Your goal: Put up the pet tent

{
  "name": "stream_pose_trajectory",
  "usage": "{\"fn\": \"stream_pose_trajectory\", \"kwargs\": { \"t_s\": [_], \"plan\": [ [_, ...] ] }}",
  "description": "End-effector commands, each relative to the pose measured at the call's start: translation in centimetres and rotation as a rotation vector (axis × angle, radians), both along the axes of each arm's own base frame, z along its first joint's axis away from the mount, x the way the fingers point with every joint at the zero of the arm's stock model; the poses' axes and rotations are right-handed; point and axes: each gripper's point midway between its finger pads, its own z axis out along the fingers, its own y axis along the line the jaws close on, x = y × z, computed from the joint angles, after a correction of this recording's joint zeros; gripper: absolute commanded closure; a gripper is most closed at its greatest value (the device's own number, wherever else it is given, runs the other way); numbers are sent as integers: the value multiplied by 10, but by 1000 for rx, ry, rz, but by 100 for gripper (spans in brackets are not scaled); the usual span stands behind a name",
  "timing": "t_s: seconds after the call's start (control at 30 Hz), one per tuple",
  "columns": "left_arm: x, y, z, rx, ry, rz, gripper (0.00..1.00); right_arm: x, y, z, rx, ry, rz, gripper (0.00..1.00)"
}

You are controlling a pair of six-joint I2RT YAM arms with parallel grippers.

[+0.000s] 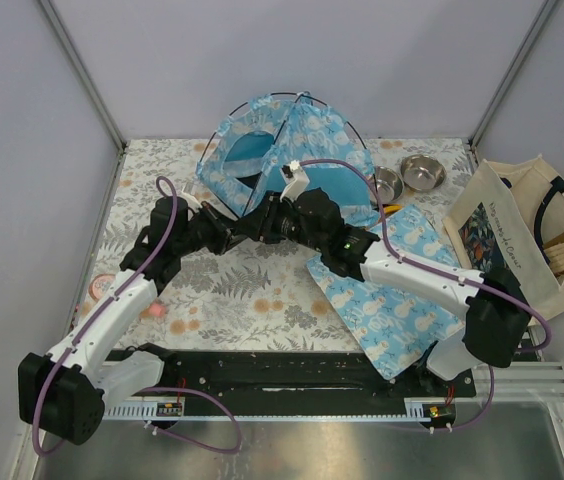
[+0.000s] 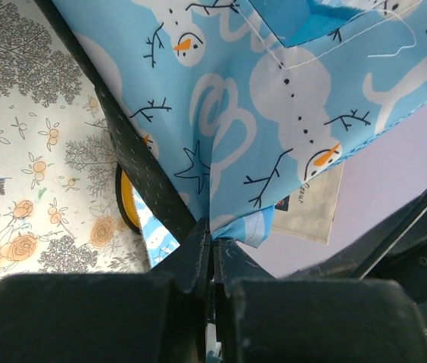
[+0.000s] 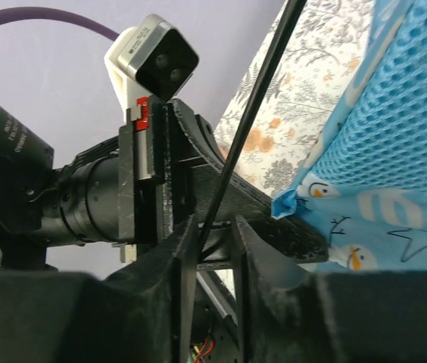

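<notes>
L: my left gripper (image 2: 212, 240) pinched shut on the front hem corner (image 2: 232, 215) of the small light-blue snowman-print fabric pet tent (image 1: 297, 140); tent body at 12 o'clock | R: my right gripper (image 3: 215, 234) straddles its thin black pole (image 3: 253, 113); clamped or not, I cannot tell; pole runs toward 1 o'clock

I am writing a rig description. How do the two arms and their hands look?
Both arms have white link shells and black joints: left arm, right arm. A purple cable runs along each. The left hand and right hand have black, finely textured fingers. A white camera sits on the left wrist; a green light glows on the right arm.
</notes>
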Motion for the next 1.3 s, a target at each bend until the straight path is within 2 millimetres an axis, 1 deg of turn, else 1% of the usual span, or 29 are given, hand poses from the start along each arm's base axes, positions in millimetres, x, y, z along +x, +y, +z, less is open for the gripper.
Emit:
{"fn": "stream_pose_trajectory", "kwargs": {
  "t_s": [0.0, 0.03, 0.1, 0.13, 0.23, 0.27, 0.3, 0.37, 0.5, 0.63, 0.8, 0.93, 1.13, 1.27],
  "plan": [
    [0, -3, 9, -15, -33, -18, 100, -6, 10, -9, -7, 26, 59, 75],
    [0, -2, 7, -10, -29, -18, 100, -7, 10, -10, -5, 36, 65, 80],
    [0, -2, 7, -4, -36, -22, 100, -6, 8, -11, -10, 48, 50, 97],
    [0, -2, 6, 1, -40, -29, 100, -3, 7, -14, -19, 50, 33, 100],
    [-4, -2, 1, 32, -48, -54, 100, 12, -3, -12, -27, 47, -52, 100],
    [-7, -2, -3, 43, -43, -68, 100, 16, -5, -10, -23, 44, -68, 100],
    [-10, 0, -6, 59, -38, -73, 100, 26, -12, -7, -24, 32, -126, 100],
    [-16, 1, -12, 73, -39, -95, 100, 39, -19, -2, -21, 13, -180, 100],
    [-25, 4, -25, 99, -13, -111, 100, 58, -31, 7, -9, -18, -275, 100],
    [-29, 7, -33, 106, -1, -116, 100, 68, -41, 17, 4, -49, -319, 100],
    [-32, 5, -28, 109, -32, -146, 100, 77, -44, 13, -11, -72, -346, 100],
    [-35, 5, -30, 118, -27, -160, 100, 86, -48, 15, -5, -86, -385, 100],
    [-39, 8, -32, 143, -21, -174, 100, 100, -62, 35, 17, -121, -455, 100],
    [-44, 6, -32, 160, -26, -222, 100, 109, -64, 41, 45, -129, -477, 100]
  ]
}}
